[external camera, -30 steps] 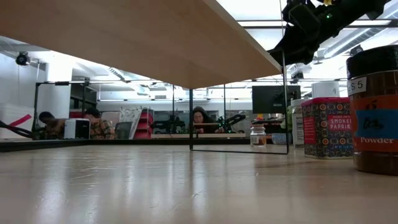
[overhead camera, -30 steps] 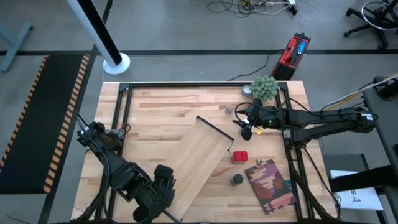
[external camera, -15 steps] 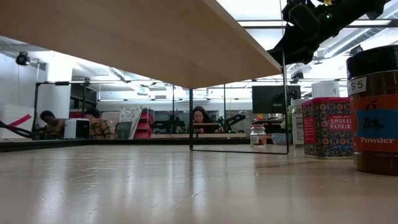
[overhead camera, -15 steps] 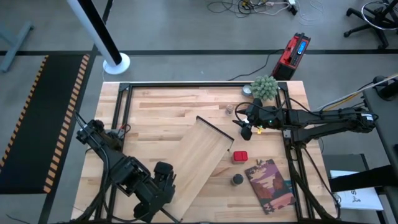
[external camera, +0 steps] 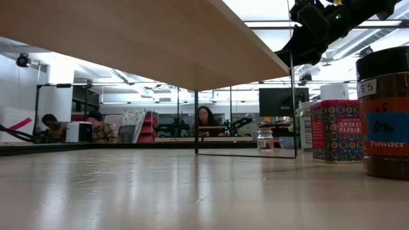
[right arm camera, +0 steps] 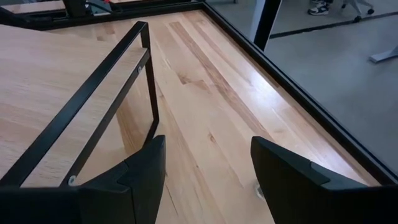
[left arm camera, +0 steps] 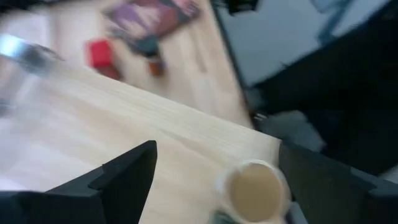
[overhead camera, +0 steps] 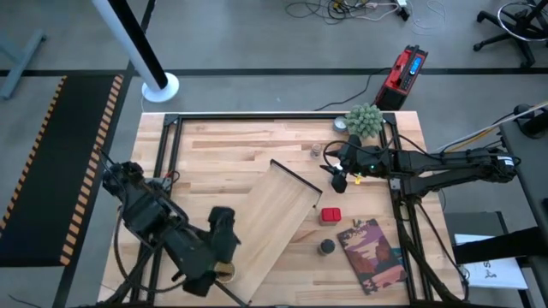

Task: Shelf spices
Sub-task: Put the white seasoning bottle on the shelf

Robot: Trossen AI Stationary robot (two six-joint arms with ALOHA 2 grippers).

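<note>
Left gripper (overhead camera: 224, 267), fingers wide, has swung back at lower left, uncovering a tan-topped round jar (overhead camera: 224, 270) on the pale plywood shelf (overhead camera: 265, 224). Looks placed. Right gripper (overhead camera: 340, 178) unmoved at upper right, fingers part-open, empty.

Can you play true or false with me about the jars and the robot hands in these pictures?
1. The red jar stands on the table beside the shelf. True.
2. The book is lying on top of the shelf. False: the book lies flat on the table, off to the side of the shelf, near the black-topped jar.
3. A tan-topped jar sits on the shelf, clear of the open fingers of the left gripper. True.
4. The right robot hand is holding a jar. False: the right gripper is open, with nothing between its fingers.
5. The green plant stands at the table's far corner. True.
</note>
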